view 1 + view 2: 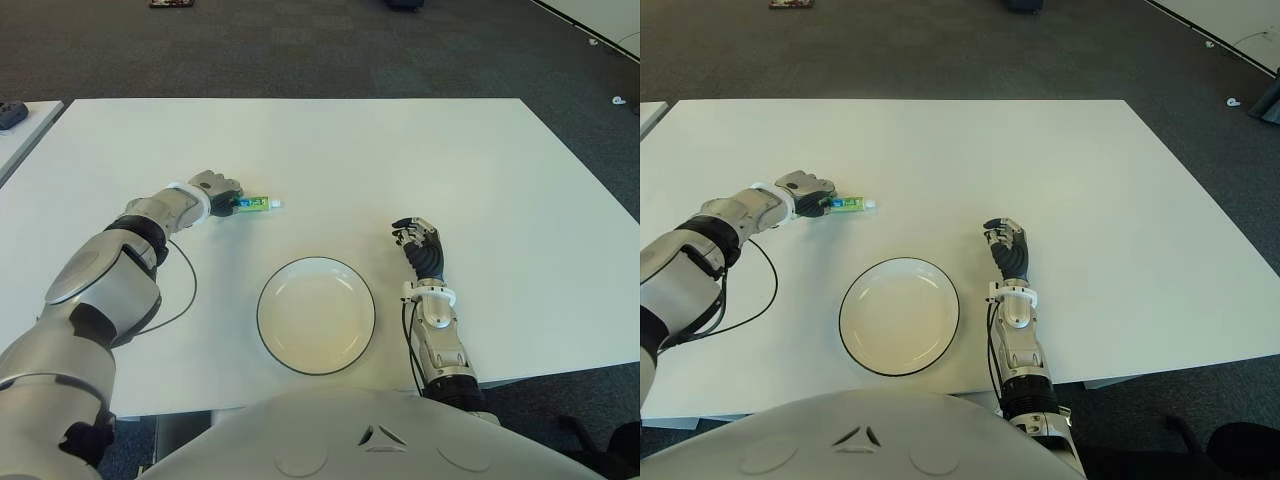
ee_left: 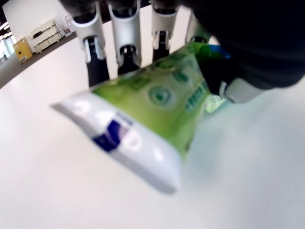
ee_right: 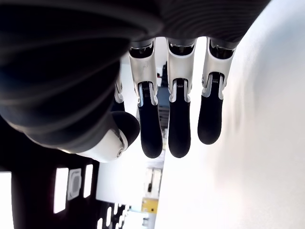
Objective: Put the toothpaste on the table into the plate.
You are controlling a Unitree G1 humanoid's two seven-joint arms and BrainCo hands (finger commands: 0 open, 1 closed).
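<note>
A small green-and-white toothpaste tube (image 1: 257, 204) lies left of the table's middle, its white cap pointing toward the robot's right. My left hand (image 1: 215, 192) is curled around the tube's flat end; in the left wrist view the fingers (image 2: 126, 43) and thumb close over the tube (image 2: 152, 119). Whether the tube is off the white table (image 1: 400, 150) I cannot tell. The white plate with a dark rim (image 1: 316, 315) stands near the front edge, nothing in it. My right hand (image 1: 420, 245) shows just right of the plate, its fingers (image 3: 178, 124) relaxed and holding nothing.
A black cable (image 1: 190, 290) loops from my left forearm over the table, left of the plate. At the far left stands a second table with a dark object (image 1: 10, 113) on its corner. Dark carpet surrounds the table.
</note>
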